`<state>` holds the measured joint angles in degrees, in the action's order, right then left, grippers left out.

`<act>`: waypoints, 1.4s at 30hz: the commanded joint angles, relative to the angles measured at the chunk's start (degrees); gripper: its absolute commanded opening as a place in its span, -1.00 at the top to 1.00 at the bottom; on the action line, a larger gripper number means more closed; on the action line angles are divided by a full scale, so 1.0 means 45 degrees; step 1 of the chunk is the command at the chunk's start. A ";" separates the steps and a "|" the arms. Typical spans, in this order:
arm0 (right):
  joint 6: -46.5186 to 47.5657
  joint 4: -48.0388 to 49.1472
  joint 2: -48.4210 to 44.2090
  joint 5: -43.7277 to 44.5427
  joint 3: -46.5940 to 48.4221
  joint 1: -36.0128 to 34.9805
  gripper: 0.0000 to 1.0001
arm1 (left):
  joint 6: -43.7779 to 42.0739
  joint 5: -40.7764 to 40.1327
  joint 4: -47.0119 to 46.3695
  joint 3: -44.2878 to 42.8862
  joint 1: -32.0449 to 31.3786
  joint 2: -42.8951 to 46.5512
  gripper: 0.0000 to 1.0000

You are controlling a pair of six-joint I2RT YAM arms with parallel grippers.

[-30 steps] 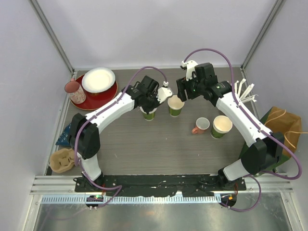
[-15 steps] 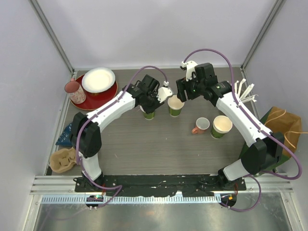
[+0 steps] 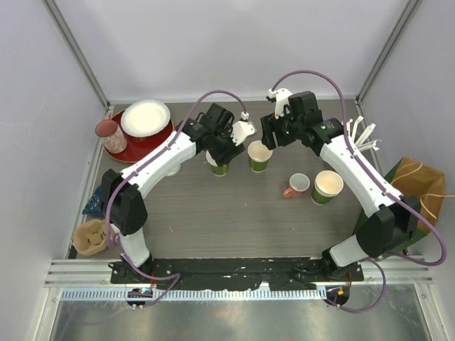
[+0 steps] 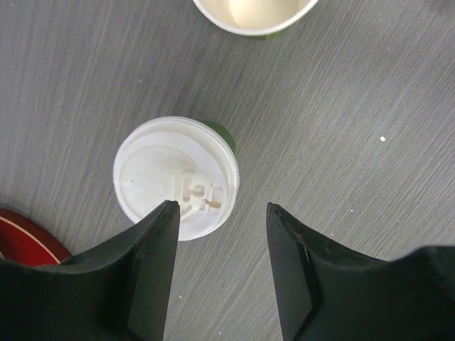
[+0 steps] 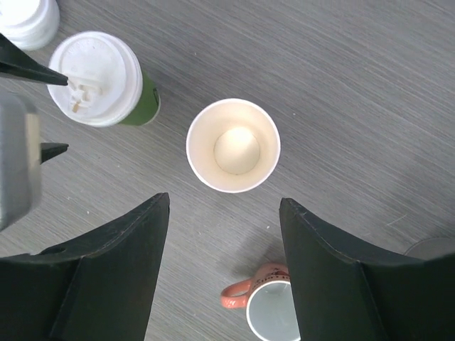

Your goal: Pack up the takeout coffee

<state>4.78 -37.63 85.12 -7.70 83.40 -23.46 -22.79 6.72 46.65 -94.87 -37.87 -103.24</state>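
Takeout coffee cup point(image 4: 174, 177), lidded, one, lidless cups point(image 3: 259, 155) point(image 3: 328, 186), two, mug point(image 3: 297, 185), one, left tool point(image 4: 222, 209), right tool point(image 5: 224, 201), both spread

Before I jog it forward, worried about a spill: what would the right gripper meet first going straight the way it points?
The lidless green paper cup with the cream inside, almost centred ahead of the right gripper, whose fingers are open. Depth is unclear, so they might straddle it or clip its rim.
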 commanded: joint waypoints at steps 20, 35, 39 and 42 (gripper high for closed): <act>-0.3757 0.3167 0.5653 -0.2487 0.5038 -0.2110 0.99 | 0.3872 0.4033 -0.1852 0.0420 0.3532 0.1575 1.00; -0.5143 0.5666 0.6142 -0.3075 0.0240 -0.2110 0.99 | 0.4830 0.4328 -0.2907 0.1863 0.3551 -0.1235 1.00; -0.5143 0.5803 0.5909 -0.3035 -0.0231 -0.2110 0.98 | 0.4732 0.4424 -0.3101 0.2429 0.3571 -0.0770 1.00; -0.4929 0.5434 0.5499 -0.2820 0.0216 -0.2188 0.98 | 0.4693 0.4522 -0.3258 0.2528 0.3552 -0.0146 1.00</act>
<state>-18.41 -9.93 111.74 -22.76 84.82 -32.77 -0.67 28.91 30.74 -85.54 -21.85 -106.15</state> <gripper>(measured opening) 0.024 0.012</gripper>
